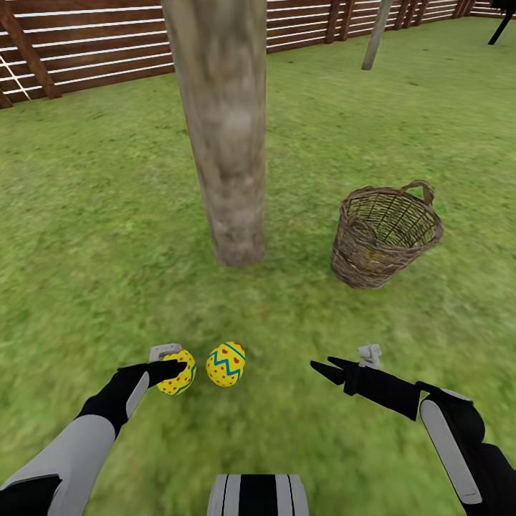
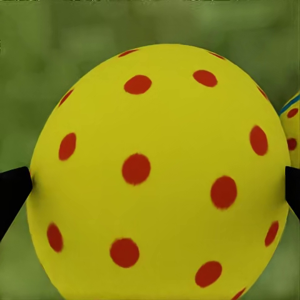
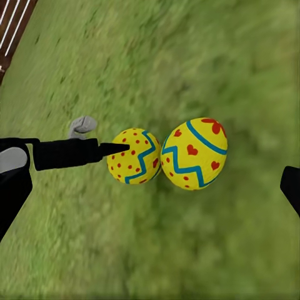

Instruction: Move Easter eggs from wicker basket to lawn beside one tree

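Between the fingers of the left end effector (image 1: 174, 370) sat one egg (image 1: 177, 373), dotted end toward the wrist camera, low over the lawn (image 1: 93, 236). In the left wrist view a dark fingertip (image 2: 12, 194) pressed at each side of its widest part, so that end effector was grasping the egg. Whether the egg already rested on the grass I could not tell.

Judging by its look, the egg was a hard, smooth, rounded shell, light and apt to slip or roll. The safest hold seemed to be across the broad middle, as it was, with even pressure and a gentle release so it would not wander.

Just beside the held egg, on the side away from the left arm, lay a second egg (image 1: 226, 364) on the grass; in the right wrist view the two looked touching or nearly so.

The right end effector (image 1: 324, 368) hung released, holding nothing, near the second egg.

Ahead of both end effectors rose the tree (image 1: 222, 129), and beyond the right one stood the basket (image 1: 385, 233), tilted. Something yellowish showed faintly through its weave, possibly the third egg, though that was unclear.
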### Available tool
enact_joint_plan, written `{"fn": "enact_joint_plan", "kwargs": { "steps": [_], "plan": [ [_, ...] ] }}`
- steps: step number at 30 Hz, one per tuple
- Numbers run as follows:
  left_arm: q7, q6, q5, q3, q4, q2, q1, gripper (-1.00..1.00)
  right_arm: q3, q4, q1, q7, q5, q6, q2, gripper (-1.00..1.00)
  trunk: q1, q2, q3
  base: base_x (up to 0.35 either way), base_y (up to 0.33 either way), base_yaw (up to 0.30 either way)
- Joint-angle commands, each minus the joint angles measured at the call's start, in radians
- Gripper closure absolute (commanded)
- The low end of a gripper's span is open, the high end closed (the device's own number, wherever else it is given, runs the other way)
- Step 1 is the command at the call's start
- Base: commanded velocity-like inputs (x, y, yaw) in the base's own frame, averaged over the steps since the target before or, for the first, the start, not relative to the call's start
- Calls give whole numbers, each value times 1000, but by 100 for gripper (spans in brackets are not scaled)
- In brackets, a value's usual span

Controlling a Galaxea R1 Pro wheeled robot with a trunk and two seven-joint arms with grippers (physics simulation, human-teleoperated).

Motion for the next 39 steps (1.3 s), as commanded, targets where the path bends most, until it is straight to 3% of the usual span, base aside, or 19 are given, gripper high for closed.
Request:
{"fn": "enact_joint_plan", "kwargs": {
  "steps": [1,10,11,19,24,32,39],
  "plan": [
    [-8,-1,3,5,11,0,1,100,-1,0,0,2,-3,6,0,-100,0,0,-1,0,0,0],
    [-9,-21,3,6,8,0,1,100,1,0,0,2,-3,6,0,-100,0,0,-1,0,0,0],
    [-9,-23,3,6,8,0,1,-100,1,0,0,2,-3,6,0,-100,0,0,-1,0,0,0],
    [-15,-38,4,7,6,1,2,-100,-1,0,0,2,-3,6,0,-100,0,0,-1,0,0,0],
    [-21,-51,10,9,-64,4,3,-100,0,0,0,2,-3,6,0,-100,0,0,-1,0,0,0],
    [-22,-39,9,9,-77,7,2,-100,1,0,0,2,-4,6,0,-100,0,0,-1,0,0,0],
    [-22,-38,11,9,-79,7,2,-100,1,0,0,2,-4,6,0,-100,-2,1,15,0,0,0]
  ]
}}
